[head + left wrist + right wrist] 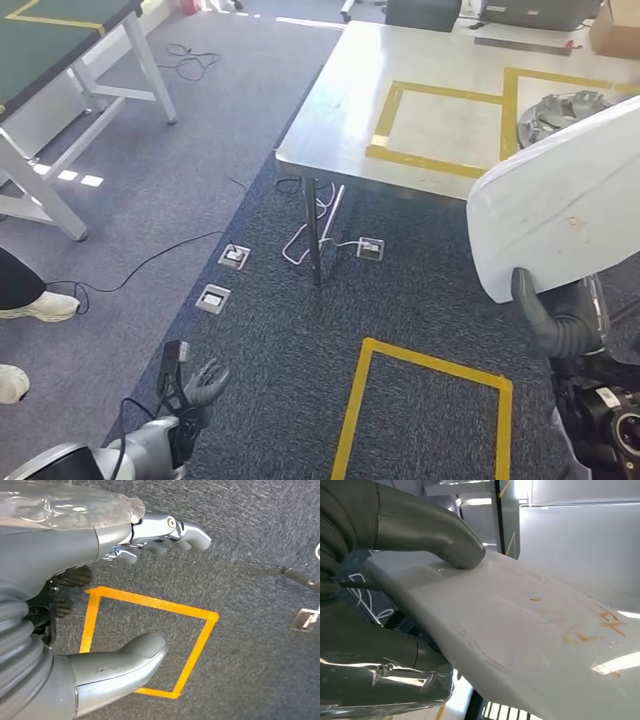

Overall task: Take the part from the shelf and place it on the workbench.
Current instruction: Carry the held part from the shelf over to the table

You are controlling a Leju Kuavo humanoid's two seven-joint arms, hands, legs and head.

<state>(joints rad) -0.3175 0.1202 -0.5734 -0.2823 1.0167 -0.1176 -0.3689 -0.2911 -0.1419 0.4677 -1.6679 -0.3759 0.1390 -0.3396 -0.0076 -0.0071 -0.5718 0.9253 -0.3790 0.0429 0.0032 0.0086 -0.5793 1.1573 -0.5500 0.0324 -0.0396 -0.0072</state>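
Left hand [198,388], low at the near left of the head view: holds nothing, fingers spread and apart. In the left wrist view the same hand [124,600] shows its thick grey thumb [124,662] well apart from the silver fingers [170,532], open air between them, dark blue-grey carpet [245,645] beneath.

Yellow tape square on the carpet [426,410], just ahead of the robot, between the two arms.

Right hand [562,320], near right: grips the large white curved plastic panel part [558,195] by its lower edge. The dark thumb [536,305] wraps up over the panel's lower rim. In the right wrist view the grey thumb [444,535] presses flat on the panel's upper face [531,630] near its corner, and the fingers [376,647] lie under the panel on the opposite face; the panel edge sits pinched between them. Faint orange marks on the panel face, not legible.

The panel is carried in the air, tilted, extending up and away from the hand; its far end overlaps the near right corner of the table in the head view.

Beyond: the pale grey workbench table [355,110] with yellow tape rectangles [434,125] marked on its top. A round grey ribbed part [562,110] rests on the table, partly hidden behind the panel.

Cables and metal floor boxes [234,257] lie on the carpet near the table leg.
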